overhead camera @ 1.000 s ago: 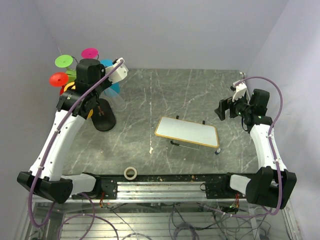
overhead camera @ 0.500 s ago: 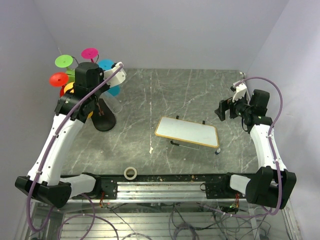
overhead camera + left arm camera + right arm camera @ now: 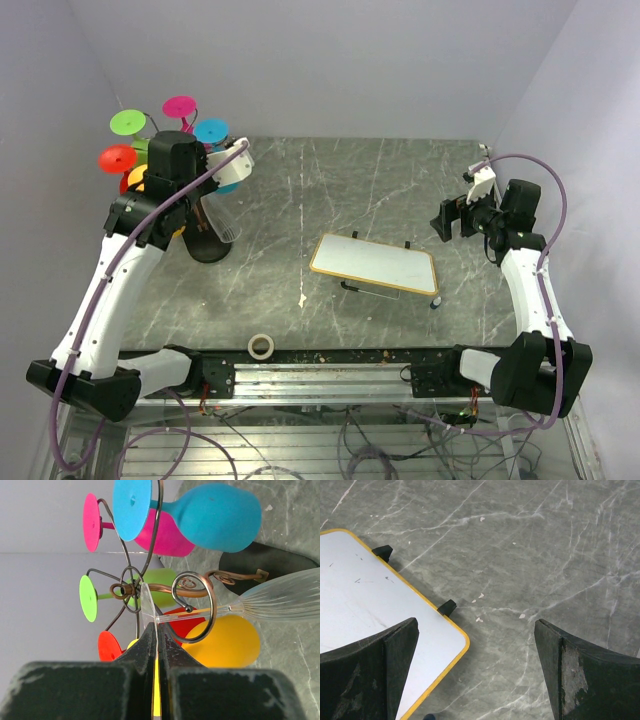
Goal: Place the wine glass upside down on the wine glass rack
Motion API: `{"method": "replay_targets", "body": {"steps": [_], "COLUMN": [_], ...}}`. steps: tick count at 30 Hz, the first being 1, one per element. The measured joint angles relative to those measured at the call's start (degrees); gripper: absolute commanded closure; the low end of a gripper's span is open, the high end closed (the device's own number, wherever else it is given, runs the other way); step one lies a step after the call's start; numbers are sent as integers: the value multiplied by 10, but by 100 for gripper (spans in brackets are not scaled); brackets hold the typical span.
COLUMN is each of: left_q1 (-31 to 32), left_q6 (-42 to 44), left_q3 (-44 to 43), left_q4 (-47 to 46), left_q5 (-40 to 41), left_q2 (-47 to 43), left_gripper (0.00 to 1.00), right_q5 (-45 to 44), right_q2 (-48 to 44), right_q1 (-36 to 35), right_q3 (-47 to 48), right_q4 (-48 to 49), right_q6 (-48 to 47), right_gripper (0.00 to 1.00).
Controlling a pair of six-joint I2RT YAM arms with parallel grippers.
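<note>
Pinched tight, the left fingers [image 3: 139, 652] clamp the thin clear foot of the wine glass [image 3: 280, 600], seen edge-on from the left wrist. It's a colourless glass with a needle-slim stem and a ribbed bowl. It sits foot-up at the wine glass rack [image 3: 131, 587], and the stem is threaded through one curled dark wire scroll. The foot lies on one side of the loop and the bowl on the other, out over the rack's black oval base. Coloured glasses crowd the other scrolls: blue glass [image 3: 215, 515], pink glass [image 3: 160, 532], green glass [image 3: 160, 580], red and yellow lower down.

Against a second ago, the left wrist has dropped and swung in toward the rack. The blue foot disc is now uncovered in the top view, and the clear bowl hangs steeper, closer to the rack's stem. The left arm climbs from the near left corner in one long white link, its dark elbow above the rack and its wrist turned rightward.

Mid-surface [image 3: 330, 180], a yellow-rimmed white board [image 3: 375, 263] lies flat, with a tape roll [image 3: 261, 346] at the near edge.

Over on the right, the right fingers [image 3: 370, 670] are spread wide with nothing between them, hovering above the board's corner. That arm hasn't budged.
</note>
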State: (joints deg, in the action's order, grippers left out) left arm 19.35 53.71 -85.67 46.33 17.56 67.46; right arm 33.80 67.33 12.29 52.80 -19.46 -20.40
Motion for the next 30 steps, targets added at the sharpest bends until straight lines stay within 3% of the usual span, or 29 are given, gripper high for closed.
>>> {"method": "replay_targets", "body": {"steps": [30], "left_q1": [0], "left_q6": [22], "left_q3": [-29], "left_q4": [39], "left_q5": [-77], "left_q2": [-5], "left_gripper": [93], "right_q5": [3], "right_q2": [8], "right_q1": [3], "right_q3": [0], "right_q4": [0], "right_q6": [0], "right_gripper": [0]}}
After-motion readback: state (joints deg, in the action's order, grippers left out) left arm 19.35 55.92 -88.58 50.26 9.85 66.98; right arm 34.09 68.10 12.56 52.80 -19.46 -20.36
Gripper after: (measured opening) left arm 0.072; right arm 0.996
